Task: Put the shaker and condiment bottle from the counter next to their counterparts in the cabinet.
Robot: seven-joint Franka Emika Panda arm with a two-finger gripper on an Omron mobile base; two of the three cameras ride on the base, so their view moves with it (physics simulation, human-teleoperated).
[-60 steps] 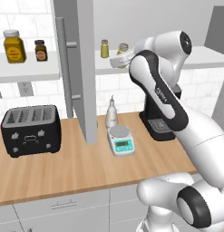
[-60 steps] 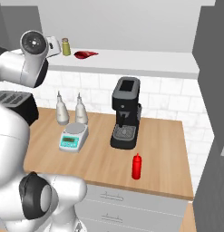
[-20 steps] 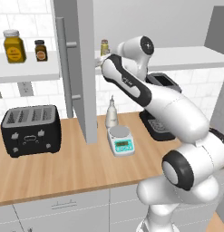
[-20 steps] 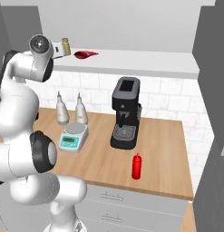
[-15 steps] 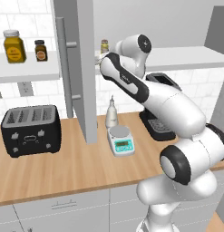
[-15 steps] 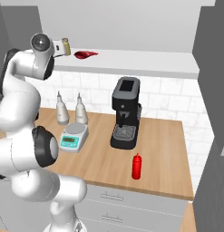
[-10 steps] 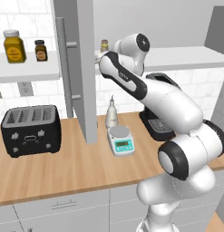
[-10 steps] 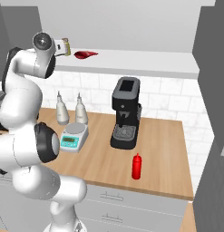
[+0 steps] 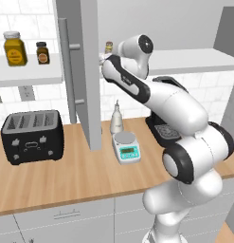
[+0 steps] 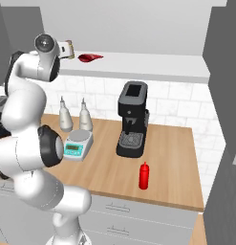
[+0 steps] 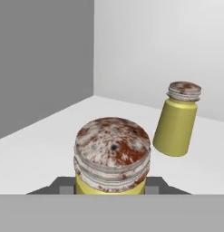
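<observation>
Shaker (image 11: 112, 156) clamped in the gripper (image 11: 111, 190) over the cabinet's white shelf (image 11: 50, 131), near its counterpart (image 11: 178, 118); looks light, rigid, smooth-sided, best gripped across the yellow body below the cap. Condiment bottle (image 10: 144, 175) stands on the surface (image 10: 172, 162), probably squeezable, so grip mid-body gently.

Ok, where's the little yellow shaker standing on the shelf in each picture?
Left base view: the shelf shaker is at top middle, just right of the grey door.
Right base view: top left, at the arm's tip, partly hidden.
Hand view: right of centre, behind the held shaker.
Shared landmark: the white shelf it stands on.
</observation>
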